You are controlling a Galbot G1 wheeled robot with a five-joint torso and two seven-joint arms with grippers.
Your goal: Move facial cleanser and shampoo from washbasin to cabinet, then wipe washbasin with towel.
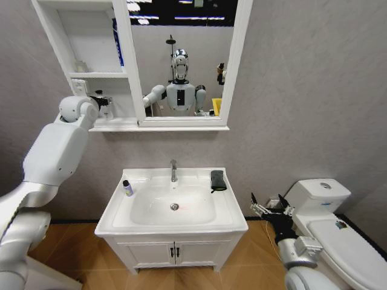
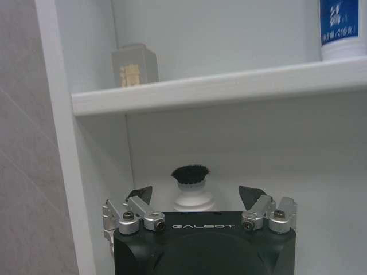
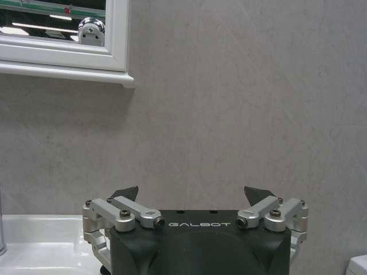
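My left gripper [image 2: 195,195] is raised into the lower shelf of the white cabinet [image 1: 97,75] and stands open. A white bottle with a black cap [image 2: 193,192] stands on that shelf between its fingertips, not gripped. In the head view the left gripper [image 1: 104,103] sits at that shelf. A small bottle with a dark cap and blue label [image 1: 127,188] stands on the left rim of the washbasin [image 1: 230,208]. I cannot tell which bottle is the cleanser and which the shampoo. The dark folded towel [image 1: 217,180] lies on the right rim. My right gripper [image 1: 268,205] hangs open right of the basin.
The upper shelf holds a grey translucent bottle [image 2: 135,66] and a blue-and-white container [image 2: 342,28]. The chrome faucet [image 1: 173,170] rises at the basin's back. A white toilet [image 1: 332,217] stands close to the right arm. The vanity doors [image 1: 174,252] are below the basin.
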